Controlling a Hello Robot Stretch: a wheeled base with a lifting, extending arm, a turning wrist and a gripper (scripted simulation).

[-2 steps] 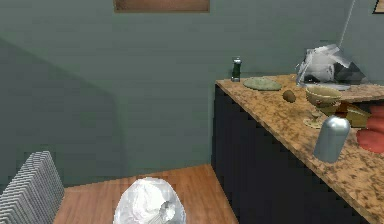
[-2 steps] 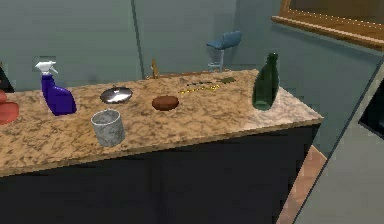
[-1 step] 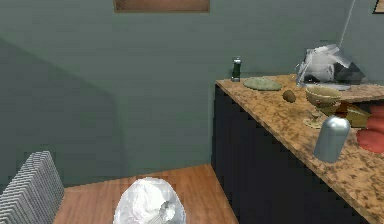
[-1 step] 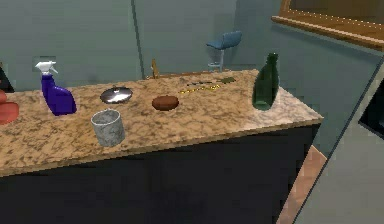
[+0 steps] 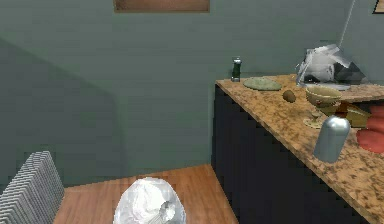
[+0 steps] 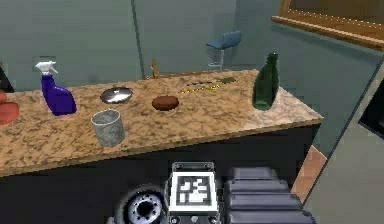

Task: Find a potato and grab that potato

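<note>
A brown rounded lump, potato-like in shape and colour (image 6: 165,102), lies on the speckled stone counter (image 6: 200,115) near its middle, between a flat metal lid (image 6: 117,95) and a green bottle (image 6: 265,82). In the forward view a small brown lump (image 5: 289,96) rests on the counter (image 5: 290,130) beside a bowl (image 5: 322,95). My gripper's dark body (image 6: 145,207) sits low at the arm side view's bottom edge, right of a white marked square (image 6: 195,192), well short of the counter top. Its far end is not clear, so I cannot tell whether it holds anything.
On the counter also stand a purple spray bottle (image 6: 57,90), a metal cup (image 6: 107,127), gold utensils (image 6: 205,85) and a red thing (image 6: 5,105). Ahead, a white bag (image 5: 150,203) lies on the wood floor and a striped chair (image 5: 30,190) stands at the left.
</note>
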